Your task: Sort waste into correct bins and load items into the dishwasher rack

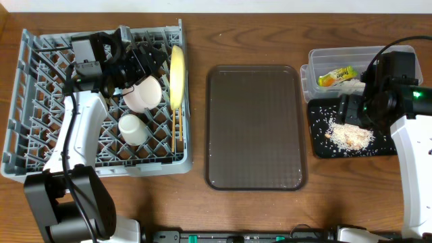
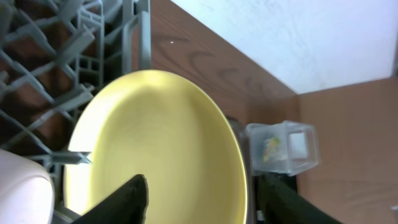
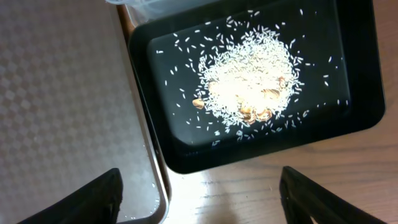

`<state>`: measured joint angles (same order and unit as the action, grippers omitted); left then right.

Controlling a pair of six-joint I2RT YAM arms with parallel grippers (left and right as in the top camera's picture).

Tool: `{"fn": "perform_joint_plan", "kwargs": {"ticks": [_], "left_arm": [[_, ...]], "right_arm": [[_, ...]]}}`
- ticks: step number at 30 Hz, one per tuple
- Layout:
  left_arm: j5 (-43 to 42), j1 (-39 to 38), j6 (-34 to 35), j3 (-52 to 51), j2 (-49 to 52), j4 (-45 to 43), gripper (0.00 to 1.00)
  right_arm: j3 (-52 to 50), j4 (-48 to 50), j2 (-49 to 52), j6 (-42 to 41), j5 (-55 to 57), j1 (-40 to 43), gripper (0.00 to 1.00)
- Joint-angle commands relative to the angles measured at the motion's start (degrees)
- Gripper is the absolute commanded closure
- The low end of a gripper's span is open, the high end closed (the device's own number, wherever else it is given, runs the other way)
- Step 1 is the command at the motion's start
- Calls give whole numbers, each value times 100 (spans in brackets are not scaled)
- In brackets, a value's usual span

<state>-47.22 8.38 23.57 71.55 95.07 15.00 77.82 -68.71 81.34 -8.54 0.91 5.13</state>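
Yellow plate (image 1: 177, 77) stands on edge by the right wall of the dishwasher rack (image 1: 101, 169), near the white bowl (image 1: 143, 94), with the left gripper (image 2: 202, 186) spread wide and empty close to its face. A sideways brush from those fingers (image 2: 127, 202) could topple it onto the bowl. Over the rice scraps (image 3: 249, 87) in the black tray (image 3: 360, 118), the right gripper (image 3: 202, 193) hangs wider open and empty; a low pass might scatter grains.

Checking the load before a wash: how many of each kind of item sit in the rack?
Plate: 1
Bowl: 1
Cup: 1
Chopsticks: 1 pair
Total: 4 in view
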Motion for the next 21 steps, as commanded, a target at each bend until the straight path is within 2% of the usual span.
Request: {"fn": "perform_joint_plan", "kwargs": {"ticks": [1,3,8,13,15,18,21], "left_arm": [[599,7,-597,4,-332,164,30],[1215,7,-852,4,-610,407,28],[2413,7,-1231,4,-1333,1132,26],[3646,7,-1390,4,-1707,2149,25],[3963,7,-1392,4,-1720,2802,21],[4041,7,-1386,4,-1722,3777,20],[4044,7,-1392,2,-1744,4533,20]], "right_arm": [[17,192,-11,48,-286,85,16],[17,479,-11,129,-671,83,13],[17,1469,20,745,-2107,37,14],[17,2175,267,1231,-2214,-354,12],[17,2124,444,1290,-2164,-483,12],[17,1674,664,1165,-1904,-520,16],[7,1193,732,748,-1292,-509,8]]}}
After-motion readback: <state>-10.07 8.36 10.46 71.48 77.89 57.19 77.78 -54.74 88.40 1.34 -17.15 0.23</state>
